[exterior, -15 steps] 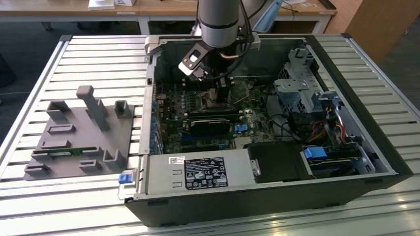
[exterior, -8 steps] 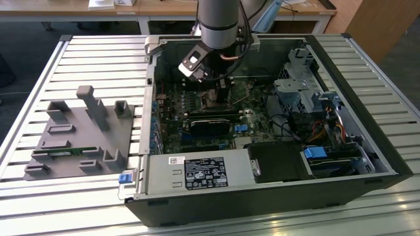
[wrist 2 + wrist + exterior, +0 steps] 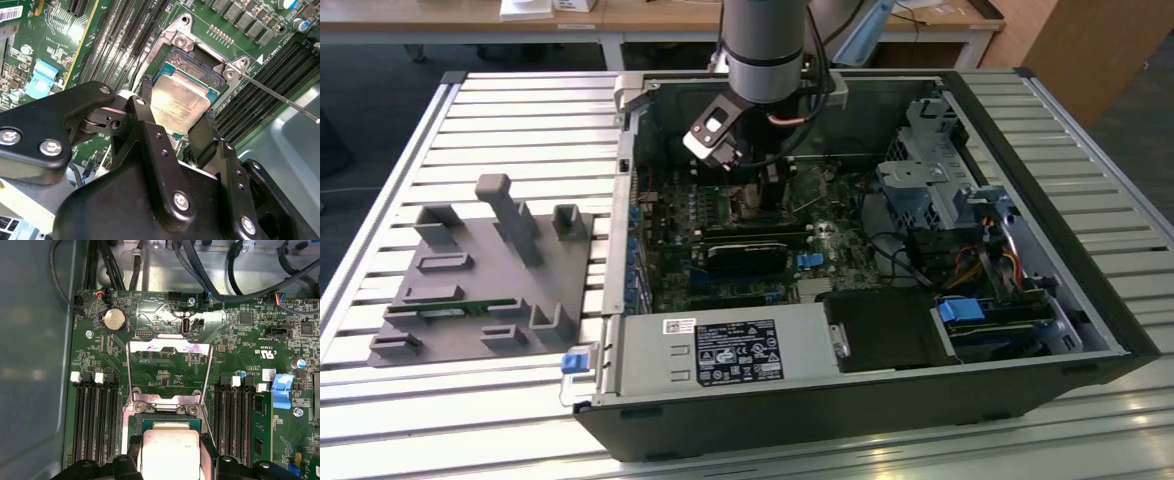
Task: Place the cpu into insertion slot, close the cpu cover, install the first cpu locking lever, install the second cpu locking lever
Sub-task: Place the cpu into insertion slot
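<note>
My gripper (image 3: pixel 175 114) is shut on the cpu (image 3: pixel 181 102), a silver-grey square chip pinched on two opposite edges by the black fingers (image 3: pixel 144 97). The chip hangs slightly tilted just over the insertion slot (image 3: pixel 194 64), whose black rim and dark centre show beyond it. In the first wrist view the cpu (image 3: pixel 171 449) sits between the fingers (image 3: pixel 133 452) with the insertion slot (image 3: pixel 165 419) right at its edge. The cpu cover (image 3: pixel 170 346) stands swung open, upright over the board. A thin locking lever (image 3: pixel 280 95) sticks out to one side. In the exterior view the gripper (image 3: pixel 754 185) is down inside the computer case.
Long black memory slots (image 3: pixel 95 425) flank the socket on both sides. A blue clip (image 3: pixel 281 390) and black cables (image 3: pixel 215 270) lie close by. The case walls (image 3: pixel 1041 200) ring the board. A grey fixture (image 3: pixel 487 270) stands at the exterior view's left.
</note>
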{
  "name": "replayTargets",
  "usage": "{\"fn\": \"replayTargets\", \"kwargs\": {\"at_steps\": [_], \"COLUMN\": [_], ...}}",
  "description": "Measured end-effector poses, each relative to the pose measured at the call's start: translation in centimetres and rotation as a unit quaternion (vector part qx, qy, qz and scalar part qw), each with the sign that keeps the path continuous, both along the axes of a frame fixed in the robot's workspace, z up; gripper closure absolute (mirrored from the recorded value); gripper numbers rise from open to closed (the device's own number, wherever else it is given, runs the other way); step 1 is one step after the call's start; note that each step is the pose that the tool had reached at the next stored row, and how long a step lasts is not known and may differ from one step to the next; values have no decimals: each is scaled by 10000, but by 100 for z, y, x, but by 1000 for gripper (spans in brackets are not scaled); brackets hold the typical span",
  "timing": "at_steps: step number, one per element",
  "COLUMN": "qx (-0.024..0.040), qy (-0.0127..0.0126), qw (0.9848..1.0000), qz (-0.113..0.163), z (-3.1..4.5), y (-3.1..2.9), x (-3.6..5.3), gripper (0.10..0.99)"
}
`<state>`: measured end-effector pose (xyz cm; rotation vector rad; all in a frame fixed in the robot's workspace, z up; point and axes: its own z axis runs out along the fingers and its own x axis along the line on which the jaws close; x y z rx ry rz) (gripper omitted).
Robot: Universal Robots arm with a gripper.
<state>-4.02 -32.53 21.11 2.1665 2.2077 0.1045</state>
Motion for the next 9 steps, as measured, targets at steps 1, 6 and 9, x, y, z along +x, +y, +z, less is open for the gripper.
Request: {"fn": "replayTargets", "kwargs": {"at_steps": [1,6,9], "qx": [0,0,-2], "qy": [1,3,4], "qw": [10000,10000,10000], "qz": [0,0,0], "z": [-5,-30,-38], "y": [0,0,-1], "x": [0,0,0], "gripper": [545,545,545]}}
